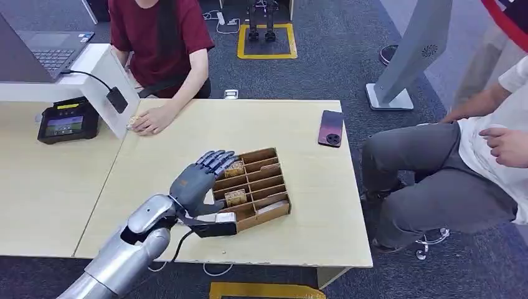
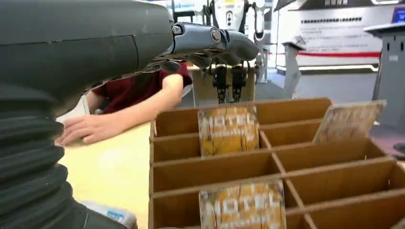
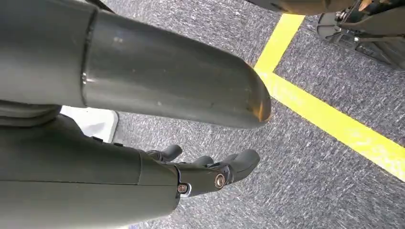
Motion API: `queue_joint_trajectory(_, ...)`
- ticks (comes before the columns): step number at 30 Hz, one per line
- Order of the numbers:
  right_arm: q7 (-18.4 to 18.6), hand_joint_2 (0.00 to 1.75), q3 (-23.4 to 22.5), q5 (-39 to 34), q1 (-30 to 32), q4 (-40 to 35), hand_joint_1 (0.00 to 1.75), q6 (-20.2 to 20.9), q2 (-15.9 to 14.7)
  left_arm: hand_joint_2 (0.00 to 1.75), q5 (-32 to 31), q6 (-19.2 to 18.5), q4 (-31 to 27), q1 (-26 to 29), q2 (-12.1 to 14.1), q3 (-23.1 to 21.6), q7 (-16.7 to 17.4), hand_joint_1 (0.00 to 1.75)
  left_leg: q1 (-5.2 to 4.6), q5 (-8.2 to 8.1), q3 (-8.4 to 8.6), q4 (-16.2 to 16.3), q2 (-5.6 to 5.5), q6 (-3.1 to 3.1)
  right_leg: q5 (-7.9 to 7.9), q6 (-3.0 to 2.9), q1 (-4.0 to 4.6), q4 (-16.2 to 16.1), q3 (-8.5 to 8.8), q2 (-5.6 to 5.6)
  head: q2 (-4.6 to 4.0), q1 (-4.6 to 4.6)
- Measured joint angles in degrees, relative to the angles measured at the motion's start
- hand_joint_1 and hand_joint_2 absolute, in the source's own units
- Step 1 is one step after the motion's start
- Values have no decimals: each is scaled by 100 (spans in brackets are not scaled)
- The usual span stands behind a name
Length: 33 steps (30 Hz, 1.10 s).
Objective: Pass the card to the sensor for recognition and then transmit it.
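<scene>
Several cards in the wooden tray (image 1: 264, 208): near card (image 1: 235, 197) sits just below the left hand (image 1: 202, 177) fingers (image 1: 219, 161), far card (image 1: 235, 168) right at their tips. Left hand hovers over the tray, fingers apart, gripping nothing. Right hand (image 3: 210, 174) hangs over carpet, fingers loosely spread, nothing in it. Beyond fingertips: person's hand (image 1: 149, 121) resting on table (image 1: 187, 131), sensor terminal (image 1: 62, 121) farther left, phone (image 1: 330, 128) off right.

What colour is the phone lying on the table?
The phone has a dark red to purple back, best seen in the head view.
</scene>
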Motion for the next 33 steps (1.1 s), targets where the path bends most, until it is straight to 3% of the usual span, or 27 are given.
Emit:
queue_joint_trajectory(4,-2,0,-4,0,-11,0,0,0,0,175,76,-56,227,-8,-22,-68,-22,0,0,0,0,0,-1,0,0,0,0,0,1,-1,0,0)
queue_joint_trajectory(25,-4,0,-52,-9,-14,0,0,-2,0,175,173,-122,284,-22,18,-131,-35,0,0,0,1,-1,-2,0,0,0,0,0,3,-2,0,0)
queue_joint_trajectory(29,-4,0,-72,-18,-13,0,0,-11,0,175,700,-423,249,-6,68,-131,-238,0,1,0,2,-1,-2,0,0,0,0,1,5,-2,0,2)
queue_joint_trajectory(33,-7,0,-114,-28,-8,0,0,-39,2,175,1093,-571,-181,133,240,-131,-243,0,1,1,2,-1,0,-1,0,-1,1,1,2,0,0,2)
